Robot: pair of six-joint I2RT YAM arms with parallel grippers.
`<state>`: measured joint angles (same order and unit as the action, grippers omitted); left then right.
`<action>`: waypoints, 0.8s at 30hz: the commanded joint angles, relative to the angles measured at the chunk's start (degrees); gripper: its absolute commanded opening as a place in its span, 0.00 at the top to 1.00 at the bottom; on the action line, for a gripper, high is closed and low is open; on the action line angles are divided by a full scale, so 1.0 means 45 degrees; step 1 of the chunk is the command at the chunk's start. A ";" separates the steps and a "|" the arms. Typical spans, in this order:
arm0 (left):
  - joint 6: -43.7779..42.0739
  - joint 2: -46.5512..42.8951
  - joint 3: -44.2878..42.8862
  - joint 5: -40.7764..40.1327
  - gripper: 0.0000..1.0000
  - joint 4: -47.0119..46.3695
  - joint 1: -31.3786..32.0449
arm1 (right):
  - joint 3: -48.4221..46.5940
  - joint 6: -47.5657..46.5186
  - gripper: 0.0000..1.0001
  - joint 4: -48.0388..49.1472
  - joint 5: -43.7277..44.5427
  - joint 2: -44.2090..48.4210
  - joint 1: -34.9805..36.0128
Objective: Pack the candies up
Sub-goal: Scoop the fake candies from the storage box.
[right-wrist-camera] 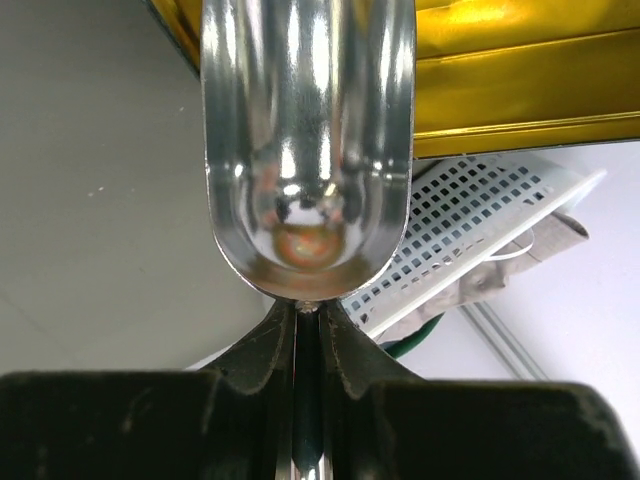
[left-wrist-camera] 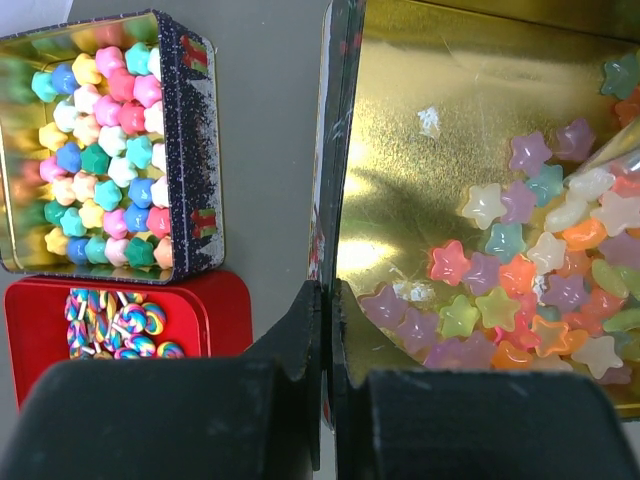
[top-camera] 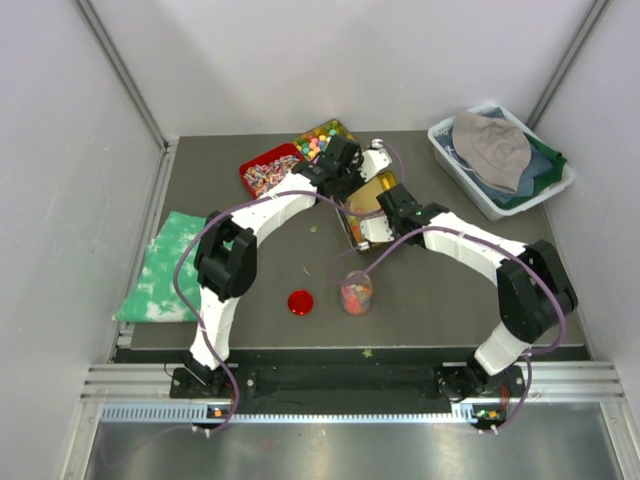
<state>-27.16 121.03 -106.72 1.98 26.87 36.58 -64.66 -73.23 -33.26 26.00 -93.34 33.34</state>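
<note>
With the left hand (left-wrist-camera: 325, 300) clenched on the wall of the gold tin (left-wrist-camera: 440, 100), the candies (left-wrist-camera: 520, 290) heaped just right of its fingers, the right hand (right-wrist-camera: 308, 312), grasping the metal scoop (right-wrist-camera: 308, 150), should likely dig in low and lift level to avoid spills.

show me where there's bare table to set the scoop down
Bare table right of the jar, inside the right arm's bend, and in the far left corner between the green cloth and the red tray. Crowded at the far middle: gold tin, ball tin and both arms bunch together.
</note>
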 commanded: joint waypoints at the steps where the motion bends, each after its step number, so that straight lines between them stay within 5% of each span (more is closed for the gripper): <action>1: 0.0820 -0.0939 -0.1070 0.0713 1.00 -0.1714 0.0153 | 0.0776 -0.0485 1.00 0.0767 -0.1322 -0.0468 -0.0027; 24: 0.0996 -0.0822 -0.1363 0.0166 1.00 -0.1538 0.0309 | 0.1109 0.0625 1.00 0.2294 -0.1421 -0.0603 0.1008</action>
<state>-27.18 121.03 -107.79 -0.36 27.73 36.64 -59.24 -74.52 -21.12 23.03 -93.45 35.55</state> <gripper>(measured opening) 0.023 0.082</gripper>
